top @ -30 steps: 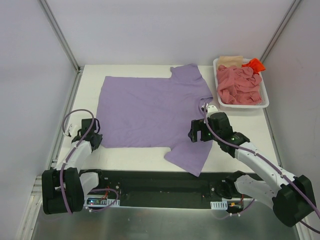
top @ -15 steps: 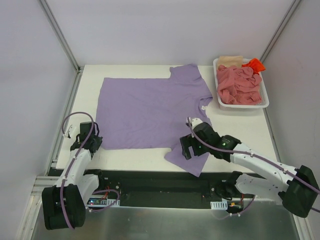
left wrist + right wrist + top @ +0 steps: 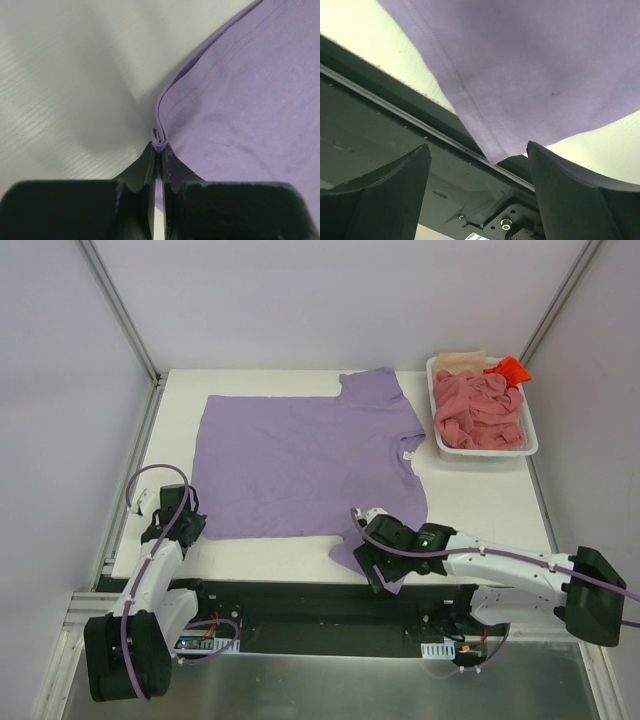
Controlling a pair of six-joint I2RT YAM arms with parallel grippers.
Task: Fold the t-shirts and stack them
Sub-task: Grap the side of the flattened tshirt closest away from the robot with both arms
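A lavender-purple t-shirt [image 3: 300, 460] lies spread flat on the white table, one sleeve hanging over the near edge. My left gripper [image 3: 172, 523] [image 3: 159, 150] is shut on the shirt's near-left hem corner [image 3: 159, 136], a small fold of cloth pinched between its fingertips. At the near sleeve my right gripper [image 3: 372, 562] [image 3: 479, 155] stands open, its fingers either side of the sleeve's pointed corner [image 3: 495, 152] without touching it. More t-shirts, salmon-pink [image 3: 480, 412], beige [image 3: 460, 360] and orange-red [image 3: 508, 368], lie crumpled in the basket.
A white plastic basket [image 3: 530, 445] stands at the back right of the table. The black base rail [image 3: 300, 605] [image 3: 395, 125] runs along the near edge, under the hanging sleeve. Grey walls enclose the left, right and back.
My right arm has swung from the shirt's right side down to the near sleeve corner, its jaws narrowing slightly. My left gripper has closed on the hem corner.
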